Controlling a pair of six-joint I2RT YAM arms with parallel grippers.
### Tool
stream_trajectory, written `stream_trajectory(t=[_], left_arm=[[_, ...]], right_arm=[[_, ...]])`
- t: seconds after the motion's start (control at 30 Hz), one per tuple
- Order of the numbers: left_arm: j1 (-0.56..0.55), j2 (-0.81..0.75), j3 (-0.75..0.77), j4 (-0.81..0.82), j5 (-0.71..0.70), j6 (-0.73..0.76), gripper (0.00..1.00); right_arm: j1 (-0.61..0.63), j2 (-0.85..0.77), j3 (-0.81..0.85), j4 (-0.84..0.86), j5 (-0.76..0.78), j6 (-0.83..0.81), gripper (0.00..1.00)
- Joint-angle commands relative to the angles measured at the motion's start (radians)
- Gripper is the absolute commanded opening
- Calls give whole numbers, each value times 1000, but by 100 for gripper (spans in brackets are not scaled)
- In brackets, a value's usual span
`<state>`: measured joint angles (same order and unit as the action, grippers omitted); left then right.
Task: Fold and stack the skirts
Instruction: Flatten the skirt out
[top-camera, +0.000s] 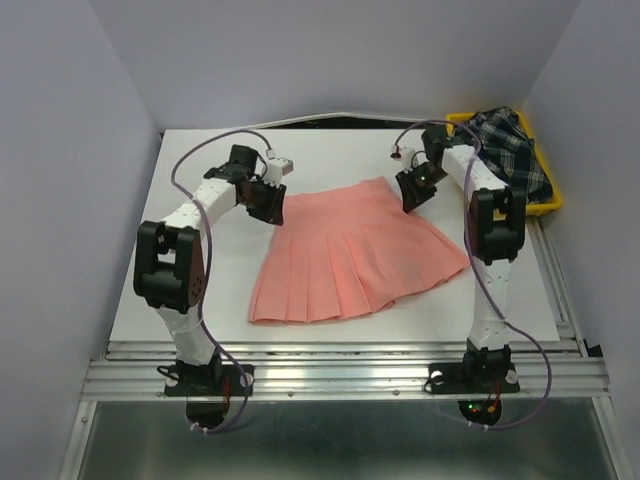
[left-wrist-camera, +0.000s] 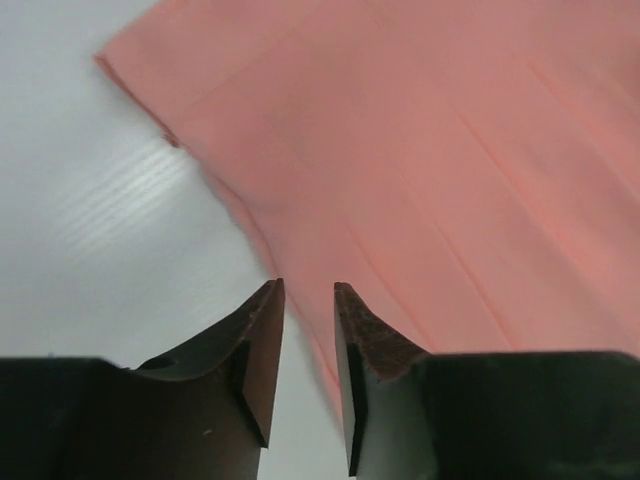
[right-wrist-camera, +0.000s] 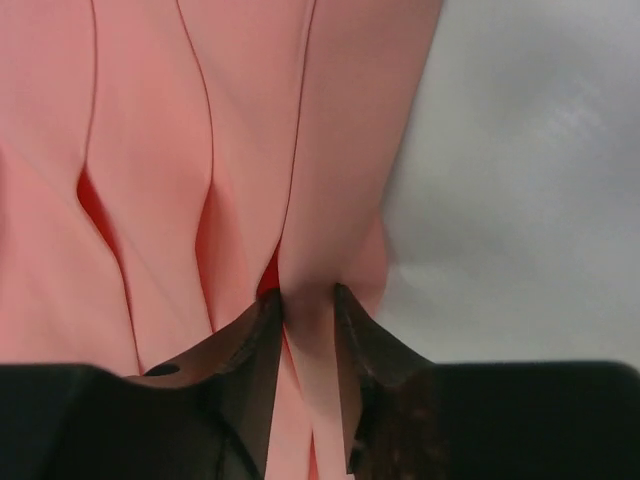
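Jaws: right gripper (right-wrist-camera: 308, 295) is partly open at the pink skirt (top-camera: 350, 260), far right corner. Left gripper (left-wrist-camera: 308, 290) shows a narrow gap over the pink skirt's left edge; I see nothing gripped. Plaid skirt (top-camera: 510, 145) lies in the tray (top-camera: 553, 200), well right of the pink skirt.

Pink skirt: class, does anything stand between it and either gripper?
Nothing visible does. The right gripper is partly open at one side of the pink skirt; the left gripper is open right over its other side edge, with no object between.
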<state>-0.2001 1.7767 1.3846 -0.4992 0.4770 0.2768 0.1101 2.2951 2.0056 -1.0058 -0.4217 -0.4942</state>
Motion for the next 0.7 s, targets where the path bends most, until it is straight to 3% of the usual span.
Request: stream_trajectory(t=[0.0,0.1,0.23,0.3,0.4,0.53,0.6,0.67], left_arm=[[-57,50,-55,-21,-41,-79,34],[-73,78,-41,-4,-41,-110,29],[-74,216,80,-32,-63,-149,20],[-71,278,151,-38,-89,-154,17],[-53,503,371,-93,-127,-153,13],[-35,771,917,-214,-97,-137,13],[-45,878,1150,-248,-54,-122,20],[-62,860,1159,-205,-40,-90,28]], right_arm=[[-3,-13,-47,-167,52,-64,30],[-3,-17,-105,-186,57,-112,23],[22,-51,-220,-217,31,-178,12],[55,-66,-249,-253,6,-213,11],[121,-92,-304,-298,-58,-242,11],[226,-111,-346,-329,-208,-247,14],[285,-109,-324,-323,-282,-219,19],[310,-106,-283,-326,-417,-202,29]])
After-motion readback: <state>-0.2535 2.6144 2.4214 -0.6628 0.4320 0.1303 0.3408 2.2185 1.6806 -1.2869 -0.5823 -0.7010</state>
